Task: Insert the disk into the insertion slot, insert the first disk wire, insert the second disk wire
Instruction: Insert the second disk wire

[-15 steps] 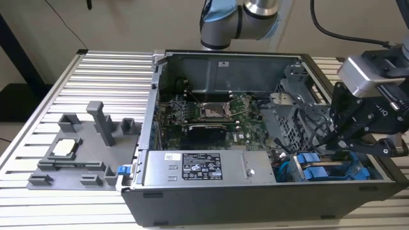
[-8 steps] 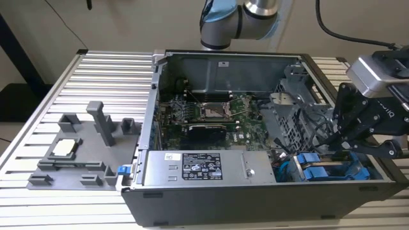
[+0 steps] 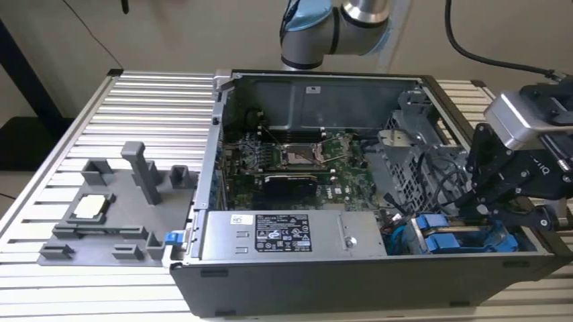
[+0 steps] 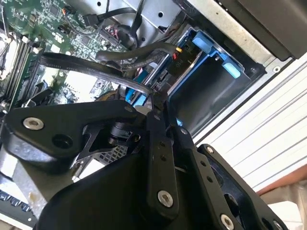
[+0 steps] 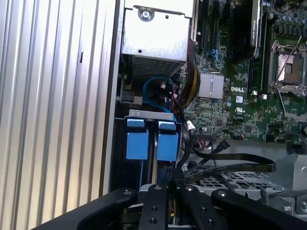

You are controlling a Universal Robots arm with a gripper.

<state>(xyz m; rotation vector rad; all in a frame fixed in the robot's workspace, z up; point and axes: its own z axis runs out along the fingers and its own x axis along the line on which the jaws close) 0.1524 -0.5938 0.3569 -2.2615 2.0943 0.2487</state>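
Observation:
The disk sits inside the insertion slot (image 5: 150,114) at the open computer case's near corner on the exterior view's right. Only its blue carrier ends (image 5: 152,139) show, side by side (image 3: 439,235); the silver body is hidden. My gripper (image 5: 172,184) hangs just over that bay (image 3: 467,201), and its black fingers (image 4: 154,125) are pressed together. They pinch the end of a flat black disk wire (image 5: 230,168), which arcs back over the motherboard (image 4: 86,71). A black plug (image 4: 181,60) lies outside the blue-framed bay (image 4: 211,91), by the motherboard's edge.
A perforated grey cage (image 3: 414,151) and loose black cables (image 3: 447,180) crowd the space beside my gripper. The power supply (image 3: 286,235) lies along the case's near wall. A grey fixture tray (image 3: 107,215) stands on the slatted table on the exterior view's left.

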